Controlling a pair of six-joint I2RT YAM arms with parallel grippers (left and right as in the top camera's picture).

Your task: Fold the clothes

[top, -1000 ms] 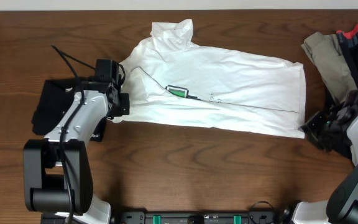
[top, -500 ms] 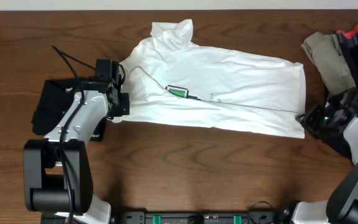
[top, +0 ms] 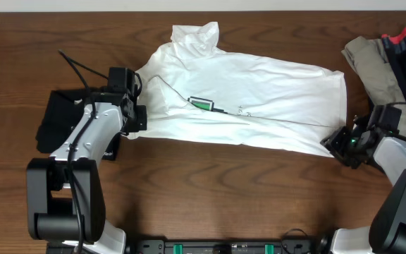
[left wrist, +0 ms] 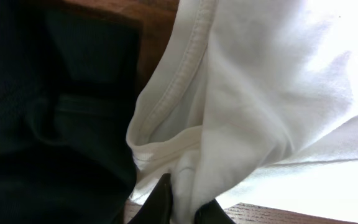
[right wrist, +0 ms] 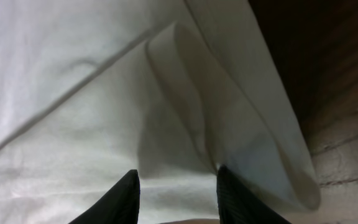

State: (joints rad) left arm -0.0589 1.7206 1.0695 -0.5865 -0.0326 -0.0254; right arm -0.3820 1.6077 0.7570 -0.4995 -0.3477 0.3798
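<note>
Cloth covers part of the wooden table [top: 210, 187]. The white T-shirt [top: 273, 92] lies spread across the centre, its collar end bunched toward 11 o'clock and its green robot print [top: 201, 104] facing up. At the shirt's 9 o'clock edge the left gripper [top: 134, 117] has its jaws clamped on the hemmed edge (the wrist view shows white fabric pinched between the fingertips [left wrist: 160, 199]). This hold probably anchors or lifts that side for a fold. At the 4 o'clock corner the right gripper [top: 344, 143] sits low with its jaws apart, straddling a creased corner without pinching it, and seems to be lining up a matching hold. A black garment [top: 51, 123] lies under the left arm at 9 o'clock. A khaki garment [top: 365, 60] and a red garment [top: 404, 34] are heaped at 2 o'clock, apparently set aside to give the shirt room.
</note>
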